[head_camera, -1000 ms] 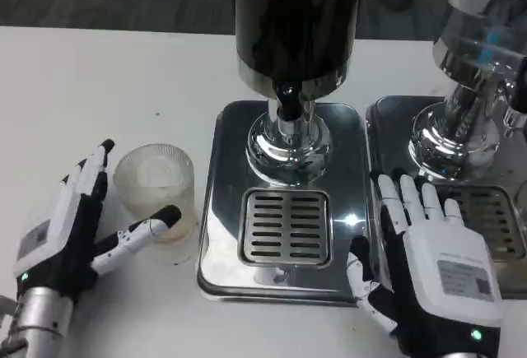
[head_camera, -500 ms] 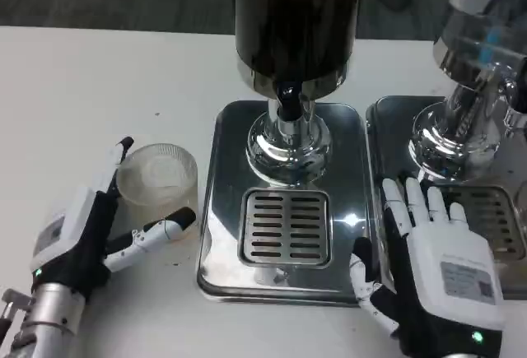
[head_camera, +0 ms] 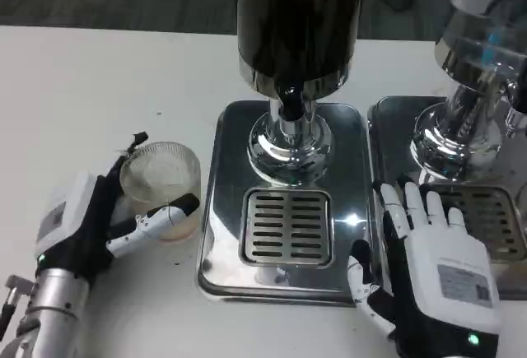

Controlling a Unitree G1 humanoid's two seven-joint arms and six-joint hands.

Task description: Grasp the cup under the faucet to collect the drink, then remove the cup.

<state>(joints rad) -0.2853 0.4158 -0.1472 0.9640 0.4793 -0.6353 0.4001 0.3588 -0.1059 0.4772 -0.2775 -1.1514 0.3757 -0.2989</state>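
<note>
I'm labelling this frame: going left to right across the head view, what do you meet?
Left hand → glass cup → drip grate → right hand.

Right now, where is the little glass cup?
In the head view, the cup stands on the white table, left of the dispenser's drip tray, between the left hand's fingers.

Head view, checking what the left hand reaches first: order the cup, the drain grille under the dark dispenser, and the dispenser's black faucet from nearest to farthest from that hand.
1. Cup: on the table, between the fingers of the left hand.
2. Drain grille: to the hand's right, in the steel tray.
3. Black faucet: farthest, up and behind the grille.
</note>
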